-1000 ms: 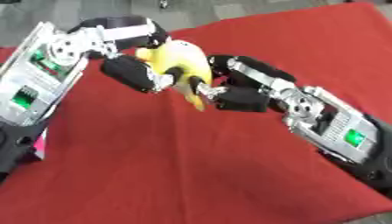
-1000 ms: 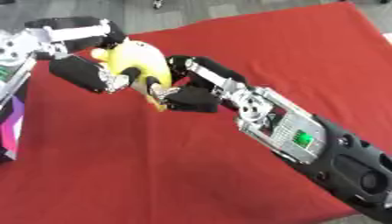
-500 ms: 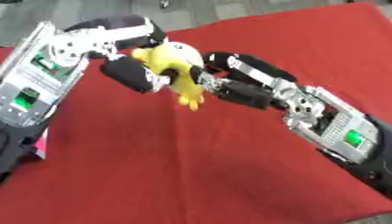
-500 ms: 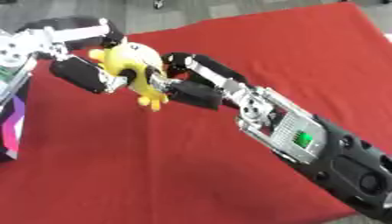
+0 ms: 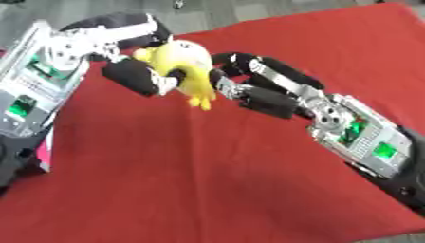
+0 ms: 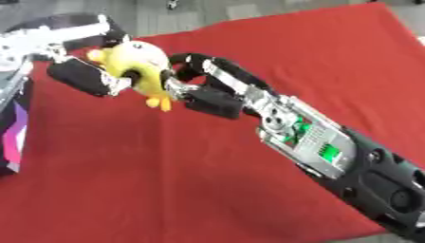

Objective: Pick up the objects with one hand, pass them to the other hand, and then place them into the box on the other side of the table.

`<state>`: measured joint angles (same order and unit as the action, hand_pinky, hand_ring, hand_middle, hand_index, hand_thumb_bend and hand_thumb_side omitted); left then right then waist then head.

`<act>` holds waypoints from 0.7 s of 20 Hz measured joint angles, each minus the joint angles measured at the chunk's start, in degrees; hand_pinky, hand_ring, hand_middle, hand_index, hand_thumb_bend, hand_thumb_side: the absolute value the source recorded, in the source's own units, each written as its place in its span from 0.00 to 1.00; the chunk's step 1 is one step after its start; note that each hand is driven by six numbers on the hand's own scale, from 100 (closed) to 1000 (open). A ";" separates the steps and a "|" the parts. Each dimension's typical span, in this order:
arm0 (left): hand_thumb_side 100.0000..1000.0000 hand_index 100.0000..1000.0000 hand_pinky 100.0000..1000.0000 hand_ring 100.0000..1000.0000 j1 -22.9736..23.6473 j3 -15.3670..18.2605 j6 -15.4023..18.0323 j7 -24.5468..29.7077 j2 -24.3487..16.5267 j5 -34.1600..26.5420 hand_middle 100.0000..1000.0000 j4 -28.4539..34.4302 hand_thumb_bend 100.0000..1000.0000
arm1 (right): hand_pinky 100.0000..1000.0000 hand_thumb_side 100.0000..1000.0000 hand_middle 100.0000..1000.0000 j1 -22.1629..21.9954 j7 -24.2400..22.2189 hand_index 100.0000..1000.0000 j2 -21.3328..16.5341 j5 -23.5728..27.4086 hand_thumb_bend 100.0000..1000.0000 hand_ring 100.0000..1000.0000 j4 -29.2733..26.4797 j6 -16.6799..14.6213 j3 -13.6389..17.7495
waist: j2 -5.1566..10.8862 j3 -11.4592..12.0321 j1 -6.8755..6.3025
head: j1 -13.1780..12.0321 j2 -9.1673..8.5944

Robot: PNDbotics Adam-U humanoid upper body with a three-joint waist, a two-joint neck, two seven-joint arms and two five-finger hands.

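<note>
A yellow plush toy (image 5: pixel 189 64) with orange feet hangs above the red table (image 5: pixel 207 180), held between both hands. My left hand (image 5: pixel 137 78) comes in from the upper left, its black fingers curled under the toy and its thumb over the top. My right hand (image 5: pixel 253 90) reaches in from the right, with fingers arched onto the toy's right side and fingertips touching it. The orange feet dangle free below. A box (image 6: pixel 13 137) with purple and pink sides shows at the left edge, partly hidden by my left arm.
The red cloth covers the whole table, and grey floor shows beyond its far edge (image 5: pixel 274 19). My right forearm (image 6: pixel 332 152) crosses the lower right of the table. My left forearm (image 5: pixel 33 90) lies along the left side.
The toy has turned more upright and sits deeper in my left hand. My right hand has opened a little and now rests on the toy's side.
</note>
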<state>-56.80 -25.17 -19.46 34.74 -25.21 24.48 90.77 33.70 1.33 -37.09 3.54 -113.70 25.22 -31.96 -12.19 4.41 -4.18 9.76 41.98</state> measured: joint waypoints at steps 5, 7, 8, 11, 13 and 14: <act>0.13 0.31 0.74 0.64 2.62 4.35 -0.90 -4.54 -4.94 -0.26 0.40 0.08 0.00 | 0.60 0.77 0.79 -0.04 1.28 0.89 -0.06 0.95 0.00 0.82 0.00 0.01 0.26 | 0.00 0.04 0.00 | -0.76 0.00; 0.12 0.31 0.74 0.64 3.75 5.86 -1.35 -5.89 -6.54 -0.34 0.40 -0.48 0.00 | 0.60 0.77 0.79 -0.14 1.94 0.89 -0.09 1.50 0.00 0.82 0.00 0.03 0.42 | 0.00 0.09 0.00 | -1.05 0.00; 0.12 0.32 0.74 0.64 4.26 6.57 -1.55 -6.50 -7.30 -0.38 0.40 -0.88 0.00 | 0.60 0.77 0.79 -0.26 2.23 0.89 -0.10 1.77 0.00 0.82 0.00 0.00 0.43 | 0.00 0.09 0.00 | -1.27 0.00; 0.13 0.31 0.74 0.64 5.91 8.58 -2.07 -8.16 -9.55 -0.46 0.40 -2.29 0.00 | 0.60 0.77 0.79 -0.50 2.84 0.89 -0.13 2.22 0.00 0.82 0.00 -0.17 0.48 | 0.00 0.03 0.00 | -2.66 0.00; 0.13 0.31 0.74 0.64 7.13 10.00 -2.43 -9.33 -10.91 -0.59 0.40 -3.28 0.00 | 0.60 0.77 0.79 -0.70 3.20 0.88 -0.27 2.32 0.00 0.82 0.00 -0.37 0.80 | -0.02 -0.03 0.02 | -4.15 0.00; 0.13 0.31 0.74 0.64 7.74 10.70 -2.63 -9.92 -11.61 -0.70 0.40 -3.79 0.00 | 0.60 0.77 0.79 -0.90 3.43 0.88 -0.40 2.35 0.00 0.82 0.00 -0.45 0.91 | -0.04 -0.05 0.02 | -5.00 0.00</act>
<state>-49.06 -14.47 -22.09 24.82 -36.82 23.78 86.98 32.80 4.77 -37.48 5.89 -113.70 24.77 -31.05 -12.23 4.36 -4.17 4.76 41.98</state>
